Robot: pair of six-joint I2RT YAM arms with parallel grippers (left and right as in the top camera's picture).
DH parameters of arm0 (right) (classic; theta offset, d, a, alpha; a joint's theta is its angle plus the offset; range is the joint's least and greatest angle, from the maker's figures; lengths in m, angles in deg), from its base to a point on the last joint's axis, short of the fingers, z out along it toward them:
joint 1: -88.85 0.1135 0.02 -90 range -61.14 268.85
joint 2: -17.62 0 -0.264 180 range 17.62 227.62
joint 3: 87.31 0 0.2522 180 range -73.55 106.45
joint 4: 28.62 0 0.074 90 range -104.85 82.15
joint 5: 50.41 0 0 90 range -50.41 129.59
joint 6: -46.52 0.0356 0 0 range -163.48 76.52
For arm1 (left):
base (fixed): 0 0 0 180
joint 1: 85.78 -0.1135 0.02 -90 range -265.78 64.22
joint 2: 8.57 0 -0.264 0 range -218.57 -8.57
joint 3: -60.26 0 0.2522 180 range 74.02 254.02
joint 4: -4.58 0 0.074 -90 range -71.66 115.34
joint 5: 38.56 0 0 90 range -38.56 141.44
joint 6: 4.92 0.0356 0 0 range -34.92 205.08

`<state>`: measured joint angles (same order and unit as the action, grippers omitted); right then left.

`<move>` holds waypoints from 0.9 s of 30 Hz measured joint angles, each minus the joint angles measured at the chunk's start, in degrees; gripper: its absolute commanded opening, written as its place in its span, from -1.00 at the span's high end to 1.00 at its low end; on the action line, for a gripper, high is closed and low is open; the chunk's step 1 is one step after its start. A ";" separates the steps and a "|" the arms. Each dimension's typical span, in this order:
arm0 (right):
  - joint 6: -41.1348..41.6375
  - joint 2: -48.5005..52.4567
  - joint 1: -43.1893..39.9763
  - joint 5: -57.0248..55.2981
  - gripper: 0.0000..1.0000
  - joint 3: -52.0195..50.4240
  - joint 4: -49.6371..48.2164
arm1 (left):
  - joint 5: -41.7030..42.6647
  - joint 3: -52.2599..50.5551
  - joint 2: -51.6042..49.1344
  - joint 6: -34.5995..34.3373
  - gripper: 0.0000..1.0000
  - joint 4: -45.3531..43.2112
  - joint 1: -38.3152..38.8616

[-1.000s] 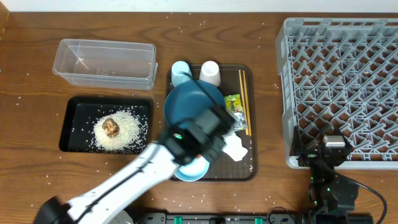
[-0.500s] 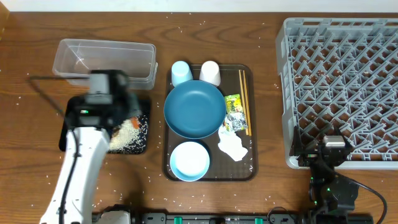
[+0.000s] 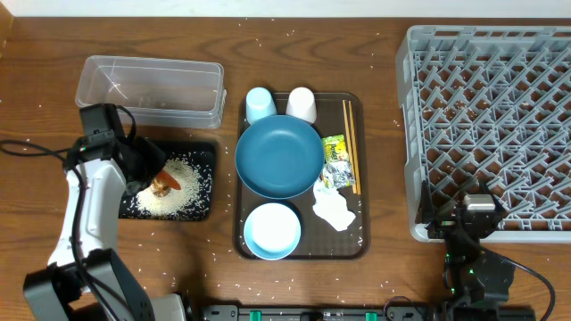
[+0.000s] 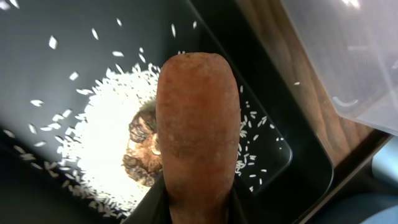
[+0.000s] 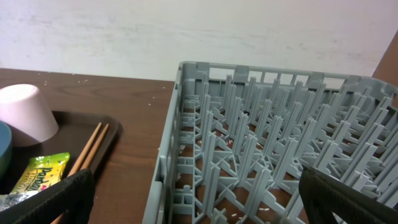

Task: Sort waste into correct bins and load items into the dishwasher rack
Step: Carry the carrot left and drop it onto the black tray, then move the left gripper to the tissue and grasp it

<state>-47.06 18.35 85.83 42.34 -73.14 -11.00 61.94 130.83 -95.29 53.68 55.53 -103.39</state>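
The left tool (image 3: 147, 169) is closed narrowly on one end of the orange carrot (image 4: 198, 124). It holds the carrot just above the black tray (image 3: 203, 153), over the heap of rice (image 3: 183, 178) and the brown lump (image 4: 140, 149) lying there. The right tool (image 3: 470, 207) stands wide open and empty at the near edge of the grey rack (image 3: 491, 107), while the plate (image 3: 279, 156), bowl (image 3: 272, 230), blue cup (image 3: 259, 102), white cup (image 3: 302, 103), chopsticks (image 3: 350, 143), wrapper (image 3: 335, 150) and napkin (image 3: 335, 209) sit on the brown tray (image 3: 357, 242) on the counter (image 3: 393, 178).
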 measured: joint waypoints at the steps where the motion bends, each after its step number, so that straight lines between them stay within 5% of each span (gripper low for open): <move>1: 0.00 0.00 0.00 0.00 -0.99 0.00 0.00 | 0.22 0.00 -0.37 -0.37 0.54 0.00 0.00; 4: 0.00 0.00 0.00 0.00 -0.98 0.00 0.02 | 0.74 0.00 -0.94 -1.01 0.52 -0.02 -0.02; 6: 0.00 0.00 0.00 0.00 -0.98 0.00 0.00 | 1.20 0.00 -0.94 -1.44 0.27 -0.07 0.00; 22: 0.00 0.00 0.00 0.00 -0.99 0.00 0.00 | 3.10 0.00 -0.94 -1.86 0.03 0.13 0.00; 27: 0.00 0.00 0.00 0.00 -0.99 0.00 0.02 | 11.80 -0.02 -0.94 2.40 0.04 1.84 0.00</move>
<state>-47.06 18.35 85.83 42.34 -73.14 -10.97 73.75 130.81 -96.23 56.09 57.36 -103.39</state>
